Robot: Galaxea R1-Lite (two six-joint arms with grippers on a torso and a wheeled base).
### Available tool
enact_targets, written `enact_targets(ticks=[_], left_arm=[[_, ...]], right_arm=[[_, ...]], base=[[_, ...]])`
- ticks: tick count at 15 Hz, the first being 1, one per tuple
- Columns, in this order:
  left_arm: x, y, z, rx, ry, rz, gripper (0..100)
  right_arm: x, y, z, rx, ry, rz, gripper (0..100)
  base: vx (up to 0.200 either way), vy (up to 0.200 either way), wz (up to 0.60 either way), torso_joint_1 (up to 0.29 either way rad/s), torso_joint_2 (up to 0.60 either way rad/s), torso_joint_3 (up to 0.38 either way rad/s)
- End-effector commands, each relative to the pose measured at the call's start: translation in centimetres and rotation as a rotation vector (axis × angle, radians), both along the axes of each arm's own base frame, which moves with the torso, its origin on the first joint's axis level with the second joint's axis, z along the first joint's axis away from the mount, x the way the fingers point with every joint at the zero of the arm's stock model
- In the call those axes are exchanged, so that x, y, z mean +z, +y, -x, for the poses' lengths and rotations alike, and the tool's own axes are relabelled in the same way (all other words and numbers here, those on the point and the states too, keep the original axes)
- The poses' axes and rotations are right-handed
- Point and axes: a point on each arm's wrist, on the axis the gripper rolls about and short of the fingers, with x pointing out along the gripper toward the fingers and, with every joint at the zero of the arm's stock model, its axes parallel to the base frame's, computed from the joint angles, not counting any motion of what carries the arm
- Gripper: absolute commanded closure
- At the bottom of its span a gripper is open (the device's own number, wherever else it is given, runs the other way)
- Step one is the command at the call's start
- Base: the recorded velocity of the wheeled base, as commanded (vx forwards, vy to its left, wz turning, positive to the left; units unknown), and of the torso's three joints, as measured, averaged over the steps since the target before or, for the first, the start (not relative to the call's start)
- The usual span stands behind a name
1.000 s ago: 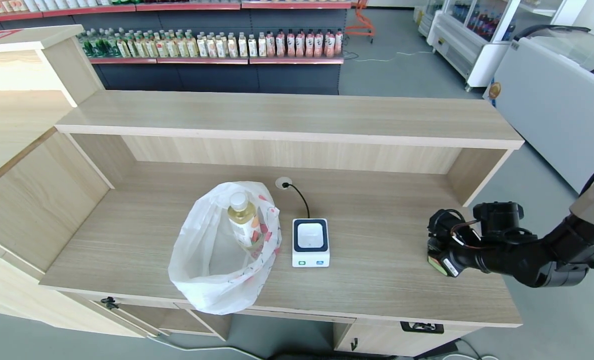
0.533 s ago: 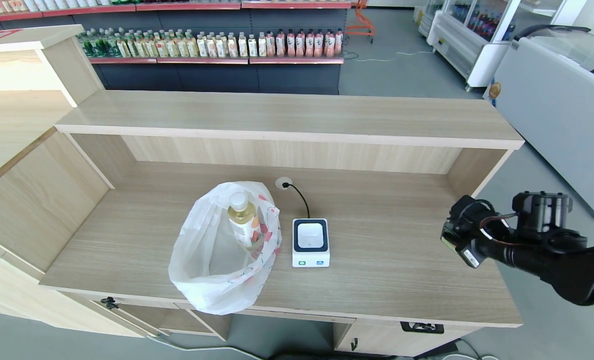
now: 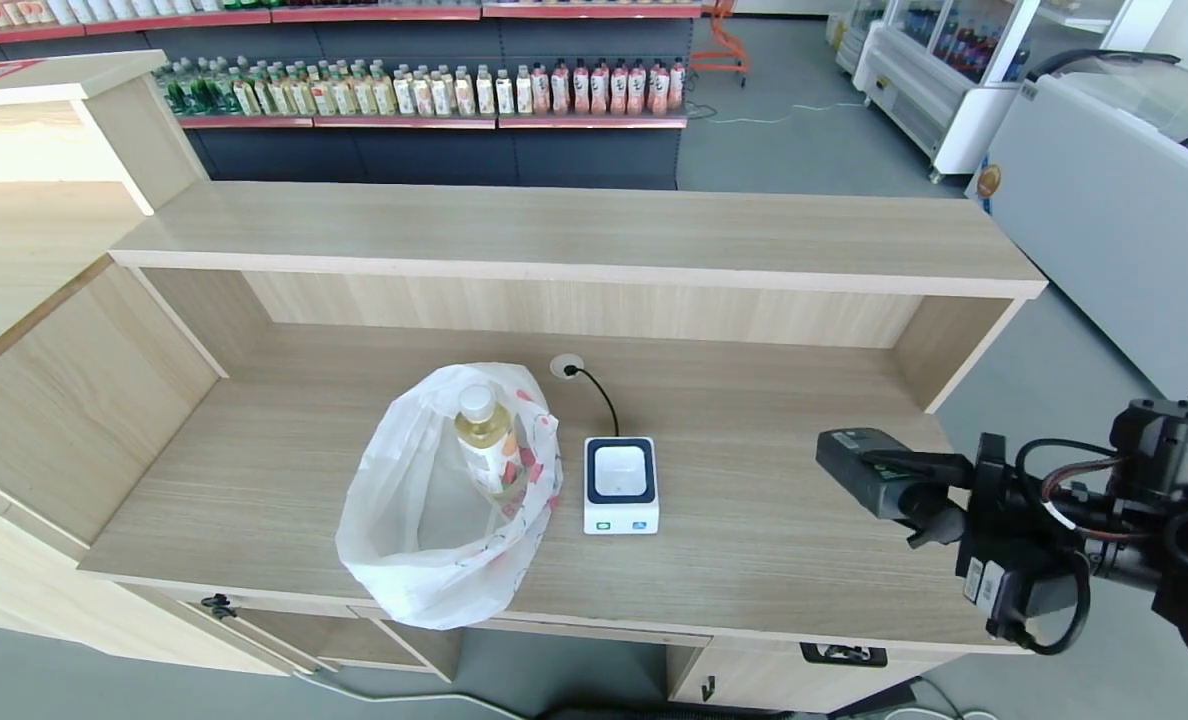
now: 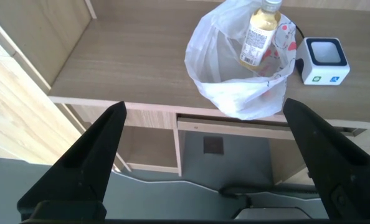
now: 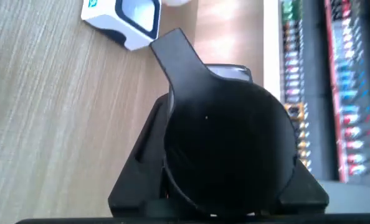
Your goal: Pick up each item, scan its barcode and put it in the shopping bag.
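Checkout half done on the pale wooden table (image 3: 774, 560), wide across the frame. At centre left, the white shopping bag (image 3: 404, 540), slumped open. At lower right, above the table's near corner, the right tool (image 3: 929, 490), apparently clamped on a dark item (image 3: 859, 462) and well apart from everything else. Just right of the bag, not touching it, the white scanner (image 3: 621, 484), window up. Inside the bag, one bottle (image 3: 486, 440), leaning, cap up. Judged from that: one purchase bagged, the dark item lifted but not yet scanned or dropped in. Up above the table's height, at its near side, the left tool (image 4: 203, 106), fingers wide apart, holding nothing. Beyond the table, chest freezers (image 3: 1104, 180) at upper right and shelves of bottled drinks (image 3: 424, 90) along the top. Nothing standing between item and scanner; likeliest snags the scanner's black cable (image 3: 599, 395) behind it and the bottle crowding the bag's mouth.
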Motion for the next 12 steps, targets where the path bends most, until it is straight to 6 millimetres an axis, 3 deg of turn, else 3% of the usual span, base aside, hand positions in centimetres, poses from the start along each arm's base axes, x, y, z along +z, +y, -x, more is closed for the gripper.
enact_targets(ticks=[1,4,7,12], left_arm=[[0.0,0.0,0.0,0.0,0.0,0.001,0],[0.0,0.0,0.0,0.0,0.0,0.001,0],[0.0,0.0,0.0,0.0,0.0,0.001,0],[0.0,0.0,0.0,0.0,0.0,0.001,0]], right_arm=[[-1.2,1.7,-0.6,0.249,-0.149,0.068,100],[-2.2,3.8,-0.5,0.432,-0.316,0.12,100],[-2.0,7.5,-0.6,0.572,-0.45,0.138,100],[-2.5,10.5,0.0,0.701,-0.517,0.121,100]], base=[[0.0,0.0,0.0,0.0,0.0,0.0],[0.0,0.0,0.0,0.0,0.0,0.0],[0.0,0.0,0.0,0.0,0.0,0.0],[0.0,0.0,0.0,0.0,0.0,0.0]])
